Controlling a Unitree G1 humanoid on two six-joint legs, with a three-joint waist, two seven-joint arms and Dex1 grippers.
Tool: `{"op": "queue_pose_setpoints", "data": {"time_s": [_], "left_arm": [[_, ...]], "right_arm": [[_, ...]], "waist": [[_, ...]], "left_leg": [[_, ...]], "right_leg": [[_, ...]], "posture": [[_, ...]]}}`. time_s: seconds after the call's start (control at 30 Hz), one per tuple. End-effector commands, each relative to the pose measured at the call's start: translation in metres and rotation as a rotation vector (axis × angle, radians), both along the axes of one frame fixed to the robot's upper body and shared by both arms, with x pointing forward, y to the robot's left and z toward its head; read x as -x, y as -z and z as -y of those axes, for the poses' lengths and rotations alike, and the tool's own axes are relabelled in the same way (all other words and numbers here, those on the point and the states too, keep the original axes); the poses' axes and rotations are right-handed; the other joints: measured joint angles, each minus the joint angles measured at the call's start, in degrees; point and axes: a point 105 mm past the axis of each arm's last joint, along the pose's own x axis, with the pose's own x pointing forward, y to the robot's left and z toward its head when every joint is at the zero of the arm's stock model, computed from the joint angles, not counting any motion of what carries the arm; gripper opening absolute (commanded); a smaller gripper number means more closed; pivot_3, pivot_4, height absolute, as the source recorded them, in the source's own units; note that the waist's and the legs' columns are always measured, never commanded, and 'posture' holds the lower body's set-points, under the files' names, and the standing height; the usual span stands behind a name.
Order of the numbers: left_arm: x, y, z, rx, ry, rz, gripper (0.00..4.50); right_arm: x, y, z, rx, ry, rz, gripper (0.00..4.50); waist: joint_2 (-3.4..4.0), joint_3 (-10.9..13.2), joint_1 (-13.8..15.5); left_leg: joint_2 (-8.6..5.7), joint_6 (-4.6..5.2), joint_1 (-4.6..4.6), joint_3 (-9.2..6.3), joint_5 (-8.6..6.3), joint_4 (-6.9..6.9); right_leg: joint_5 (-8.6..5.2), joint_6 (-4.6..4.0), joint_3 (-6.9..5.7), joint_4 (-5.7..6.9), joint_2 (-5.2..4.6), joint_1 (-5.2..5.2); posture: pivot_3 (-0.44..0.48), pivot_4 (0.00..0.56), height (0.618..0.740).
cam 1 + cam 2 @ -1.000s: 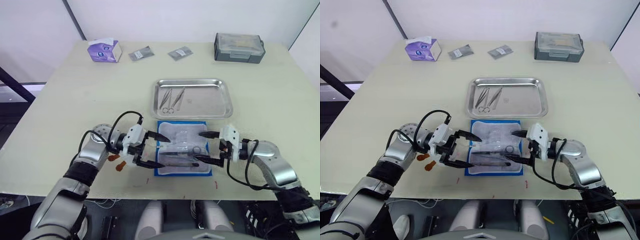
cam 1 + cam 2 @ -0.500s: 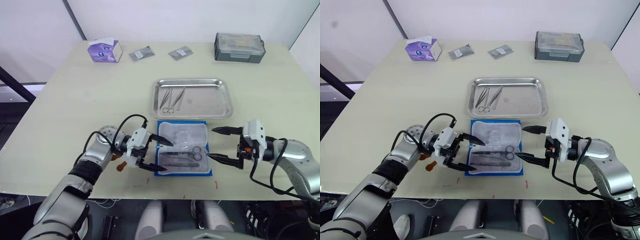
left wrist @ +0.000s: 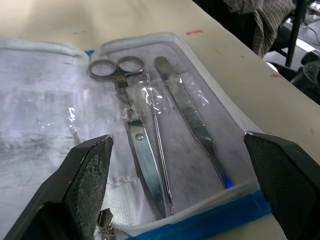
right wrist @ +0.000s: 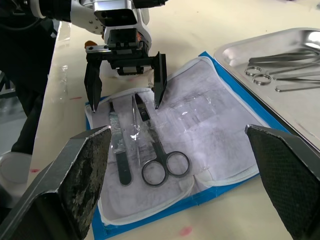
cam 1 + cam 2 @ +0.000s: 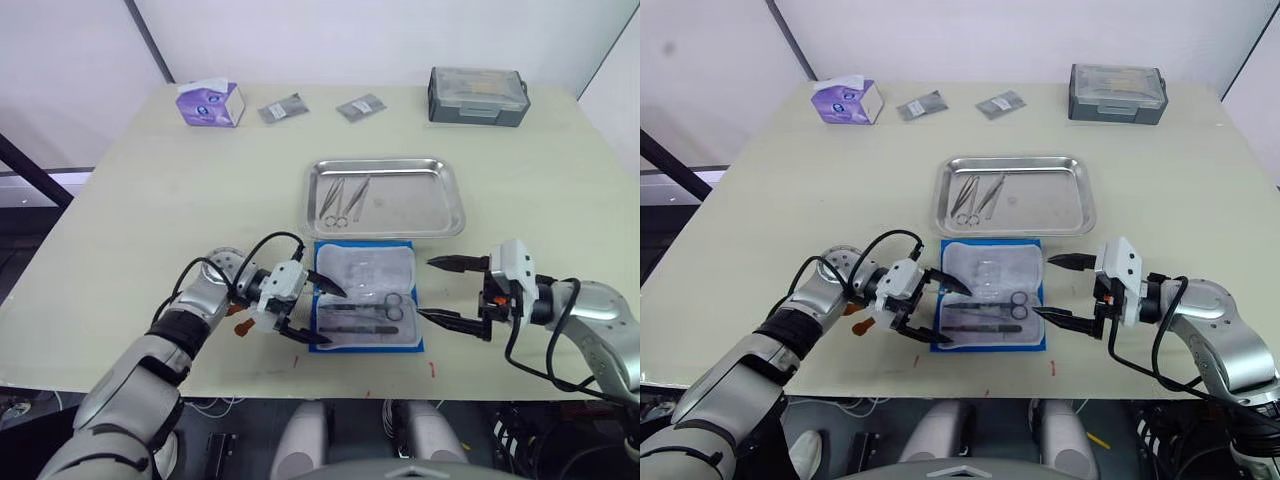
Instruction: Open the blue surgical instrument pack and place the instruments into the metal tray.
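Note:
The blue surgical instrument pack lies open near the table's front edge, its pale clear-plastic inside facing up. Inside it lie scissors, a thin probe and a scalpel handle. My left gripper is open, its fingers straddling the pack's left edge and holding nothing. Just right of the pack, my right gripper is open and empty. The metal tray sits directly behind the pack with small scissors and forceps in its left part.
Along the far edge stand a purple tissue box, two grey sachets and a grey lidded box. A small orange piece lies by my left wrist. The table's front edge runs just below the pack.
My right gripper has pulled back to the right, off the pack. My left gripper has moved down onto the pack's left edge. The scissors still lie partly under clear plastic.

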Motion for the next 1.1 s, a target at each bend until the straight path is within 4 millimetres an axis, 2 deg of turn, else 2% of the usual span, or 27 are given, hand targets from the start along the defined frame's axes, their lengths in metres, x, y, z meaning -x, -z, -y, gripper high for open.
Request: {"op": "queue_pose_setpoints", "data": {"time_s": [0.03,0.5,0.63,0.87,1.1], "left_arm": [[0.019,0.034,-0.016,-0.162,0.032,-0.115,4.42],[0.03,0.049,-0.012,-0.174,-0.008,-0.176,4.42],[0.03,0.053,-0.012,-0.172,-0.021,-0.178,4.42],[0.033,0.056,-0.012,-0.147,-0.026,-0.195,4.42],[0.033,0.056,-0.013,-0.142,-0.029,-0.197,4.42]], "right_arm": [[0.001,-0.008,-0.006,0.008,-0.022,0.046,4.5],[-0.006,0.007,-0.019,0.088,-0.059,0.052,4.5],[-0.008,0.013,-0.028,0.113,-0.06,0.059,4.5],[-0.023,0.021,-0.051,0.19,-0.008,0.041,4.5],[-0.032,0.031,-0.063,0.342,-0.016,0.059,4.5]], "waist": [[0.16,-0.1,-0.1],[0.36,-0.3,-0.1],[0.55,-0.5,-0.1],[0.92,-0.9,-0.2],[1.03,-1.0,-0.3]], "left_leg": [[0.0,0.0,0.02,0.02,0.0,0.0],[0.02,0.01,0.07,0.08,0.0,-0.01],[0.02,0.01,0.08,0.08,0.0,-0.01],[0.01,0.01,0.12,0.15,-0.01,-0.02],[0.01,0.02,0.12,0.15,-0.01,-0.03]], "right_leg": [[0.0,0.0,0.03,0.0,0.01,0.01],[0.0,0.0,0.1,-0.01,0.05,0.02],[0.0,0.0,0.1,0.0,0.05,0.02],[0.0,0.01,0.17,0.01,0.06,0.02],[-0.01,0.01,0.17,-0.01,0.05,0.02]], "posture": [[0.0,0.15,0.734],[0.0,0.15,0.734],[0.0,0.15,0.734],[0.0,0.15,0.734],[0.0,0.15,0.734]]}}
